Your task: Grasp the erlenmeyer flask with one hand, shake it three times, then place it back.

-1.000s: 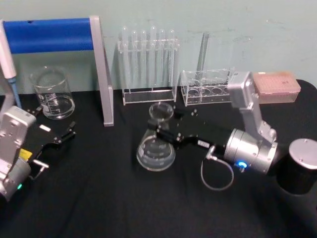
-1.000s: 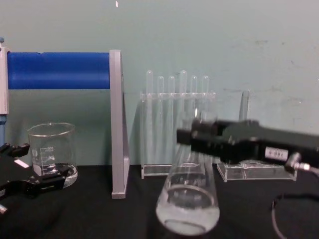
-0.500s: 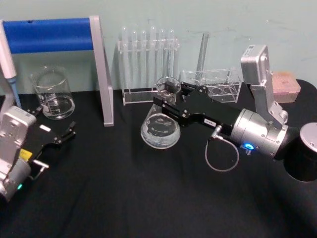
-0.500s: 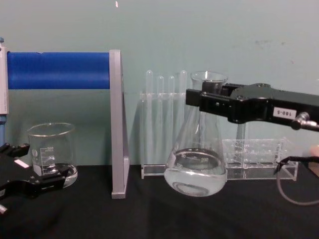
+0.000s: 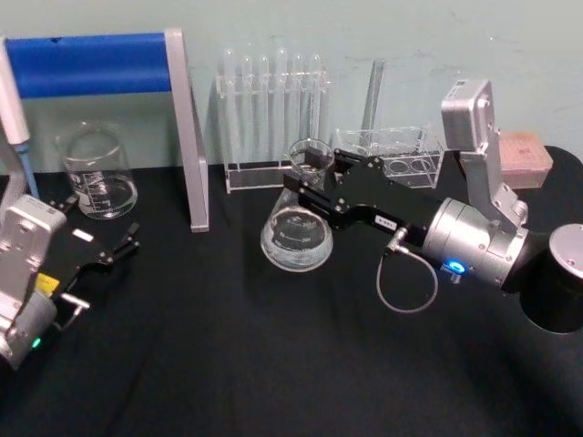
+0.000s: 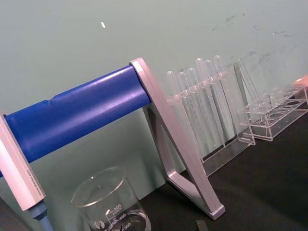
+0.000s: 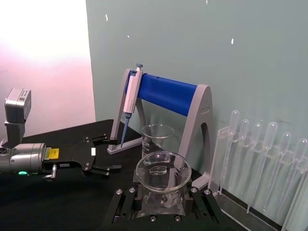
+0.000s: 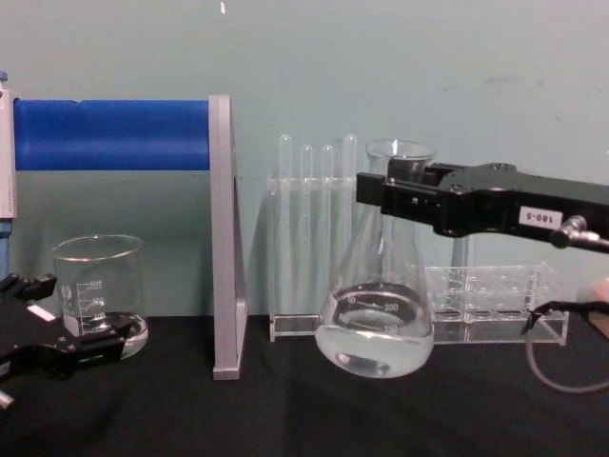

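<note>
Flask (image 5: 296, 235): clear glass cone, wide round base, narrow neck with a flared rim, white marks on the wall. A shallow pool of clear liquid sits in the bottom. From the chest view we see part of its underside, so it hangs clear of the black table (image 5: 228, 364).

Position: about mid-table, in front of the rack of tubes (image 5: 273, 118) and right of the blue-barred stand (image 5: 187, 137). The beaker (image 5: 96, 173) stands far left, well apart.

Right gripper (image 5: 314, 187): reaches in from the right, its 2 fingers pinching the flask's neck just under the rim.

Left gripper (image 5: 100, 223): rests low at the near left, fingers spread, holding nothing.

Change: 1 second back the flask sat lower and nearer to us, leaning, with its base about at the tabletop. It has since come up and gone farther back. Against 0.5 seconds ago we note hardly any shift. The left gripper is where it was.
</note>
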